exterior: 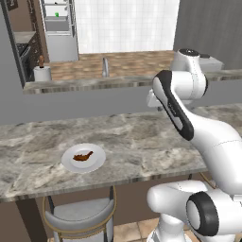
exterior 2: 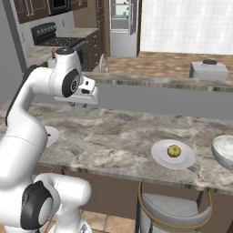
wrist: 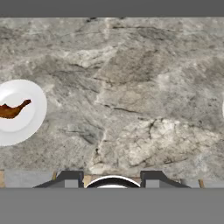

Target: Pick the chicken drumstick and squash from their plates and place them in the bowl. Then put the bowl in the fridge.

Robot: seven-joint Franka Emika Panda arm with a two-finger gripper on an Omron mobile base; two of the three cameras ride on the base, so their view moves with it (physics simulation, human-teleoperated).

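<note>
1. Judging by the layout, we are at the first step: reaching for the chicken drumstick [exterior: 83, 156], which lies on its plate [exterior: 97, 162] at about 8 o'clock on the marble counter [exterior: 142, 137] in the left base view, near the front edge.
2. Our gripper [wrist: 112, 179] hangs above bare counter, well apart from that plate; in the hand view its two fingertips [wrist: 70, 179] stand apart with nothing between them.
3. In the hand view the drumstick sits at 9 o'clock, so we judge the hand must travel that way before descending.
4. To do it well, we would centre over the thicker end, line the jaws across the piece's narrow width, and come straight down so the plate rim is not nudged.
5. The squash [exterior 2: 173, 151] rests on the second plate [exterior 2: 159, 157] at about 4 o'clock in the right base view.
6. The bowl [exterior 2: 224, 152] sits just beyond that plate at 3 o'clock, cut by the frame edge.
7. The fridge [exterior 2: 122, 27] stands open far back at 12 o'clock.
8. Nothing lies on the counter between gripper and drumstick; a stool [exterior: 80, 215] is tucked under the front edge, below the working height.
</note>
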